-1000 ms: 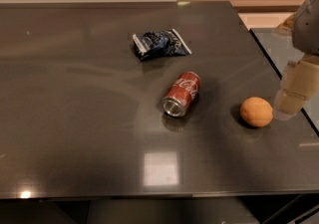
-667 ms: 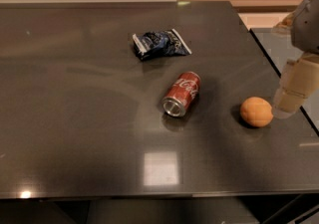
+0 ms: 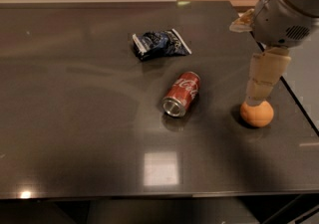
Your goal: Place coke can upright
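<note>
The red coke can [image 3: 182, 93] lies on its side in the middle of the dark table [image 3: 75, 118], its silver end facing the front. My gripper [image 3: 260, 87] hangs at the right, its beige fingers pointing down just above the orange fruit [image 3: 257, 113]. It is well to the right of the can and holds nothing.
A dark blue and white snack bag [image 3: 159, 43] lies behind the can. The table's right edge runs just past the orange. The front edge is near the bottom of the view.
My arm has moved left over the table. The gripper now stands over the orange instead of to its right. The can has not moved.
</note>
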Controlling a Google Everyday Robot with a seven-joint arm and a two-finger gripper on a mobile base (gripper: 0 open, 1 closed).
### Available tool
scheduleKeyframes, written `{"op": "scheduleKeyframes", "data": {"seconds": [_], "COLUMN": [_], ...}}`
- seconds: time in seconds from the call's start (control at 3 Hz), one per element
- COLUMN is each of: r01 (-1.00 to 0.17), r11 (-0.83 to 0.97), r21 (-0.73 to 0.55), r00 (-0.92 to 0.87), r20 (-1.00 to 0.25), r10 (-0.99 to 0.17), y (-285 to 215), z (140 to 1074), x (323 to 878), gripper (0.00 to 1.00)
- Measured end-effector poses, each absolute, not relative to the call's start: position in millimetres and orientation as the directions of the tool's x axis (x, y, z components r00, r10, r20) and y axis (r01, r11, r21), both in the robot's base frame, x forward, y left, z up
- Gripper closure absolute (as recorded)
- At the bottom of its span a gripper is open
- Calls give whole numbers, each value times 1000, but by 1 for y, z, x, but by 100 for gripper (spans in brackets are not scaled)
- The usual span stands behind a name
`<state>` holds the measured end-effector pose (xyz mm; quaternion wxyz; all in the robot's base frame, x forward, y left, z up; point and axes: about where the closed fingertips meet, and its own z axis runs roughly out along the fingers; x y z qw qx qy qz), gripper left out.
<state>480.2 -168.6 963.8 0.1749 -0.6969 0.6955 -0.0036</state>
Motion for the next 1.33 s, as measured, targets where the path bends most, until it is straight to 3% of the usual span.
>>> {"op": "scheduleKeyframes", "data": {"seconds": [0.67, 1.33], "r01": [-905, -749], "r11": [-303, -610], "r21": [-299, -257], "r00": [376, 655], "r20": [-230, -152], "r10": [-897, -740], "y": [-112, -74], "z": [938, 901], "x": [511, 514], "gripper": [0, 0]}}
